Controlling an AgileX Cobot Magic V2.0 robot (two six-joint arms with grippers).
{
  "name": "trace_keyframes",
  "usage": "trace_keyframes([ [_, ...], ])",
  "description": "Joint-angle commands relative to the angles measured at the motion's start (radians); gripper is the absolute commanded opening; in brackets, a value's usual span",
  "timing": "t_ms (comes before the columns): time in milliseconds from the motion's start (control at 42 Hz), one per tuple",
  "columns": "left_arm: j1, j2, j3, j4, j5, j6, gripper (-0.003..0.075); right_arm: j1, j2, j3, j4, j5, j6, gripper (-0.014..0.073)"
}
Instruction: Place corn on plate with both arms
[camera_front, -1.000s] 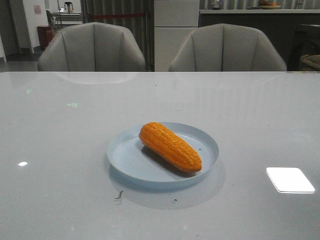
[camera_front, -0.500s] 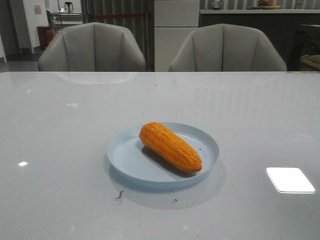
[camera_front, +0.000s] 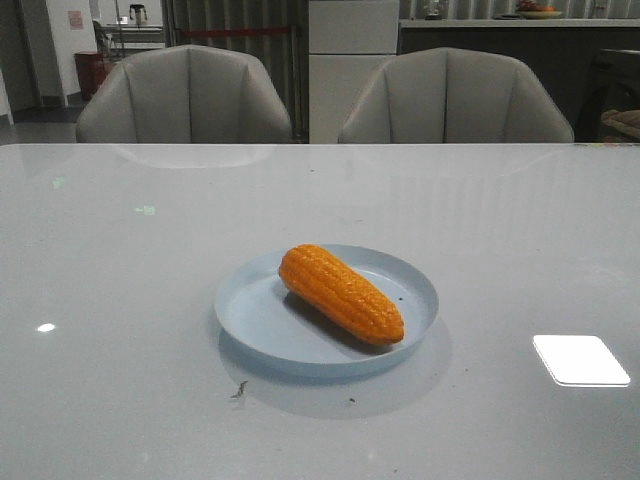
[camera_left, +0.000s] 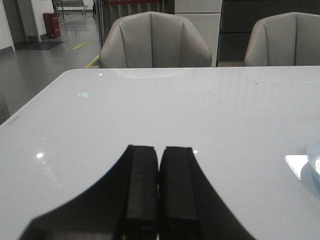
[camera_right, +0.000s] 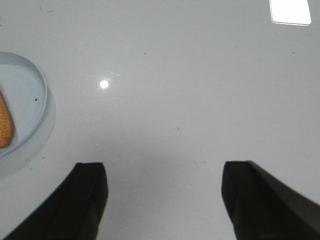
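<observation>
Wrist views show the left pincer (camera_left: 159, 172) closed over the table (camera_left: 200, 110), the right pincer (camera_right: 165, 192) spread wide.

Corn (camera_front: 341, 294) diagonally in the plate (camera_front: 262, 322), mid-table (camera_front: 130, 290), chairs (camera_front: 183, 95) behind.

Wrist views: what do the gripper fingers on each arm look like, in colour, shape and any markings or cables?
The left gripper has matte black, flat-faced rectangular fingers whose outer edges flare wider at the base. The right gripper shows black, blocky fingers with squared tips. No cables, labels or markings show. Neither arm appears in the front view.
</observation>
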Motion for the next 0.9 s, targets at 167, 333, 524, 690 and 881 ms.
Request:
trace_keyframes([
  [167,0.003,-0.020,0.039,-0.009,-0.079,-0.009,0.0094,0.001,-0.179,0.121,0.000,-0.320,0.001,0.0402],
  [333,0.003,-0.020,0.039,-0.009,-0.079,-0.009,0.0094,0.003,-0.330,0.278,0.023,-0.513,0.001,0.0157],
  [524,0.003,-0.020,0.039,-0.009,-0.079,-0.009,0.0094,0.033,-0.492,0.436,0.023,-0.647,0.001,0.0032],
  [690,0.003,-0.020,0.039,-0.009,-0.079,-0.009,0.0094,0.051,-0.616,0.561,0.023,-0.719,0.001,0.0032],
  [881,0.003,-0.020,0.039,-0.009,-0.079,-0.009,0.0094,0.051,-0.721,0.684,0.023,-0.729,0.001,0.0032],
])
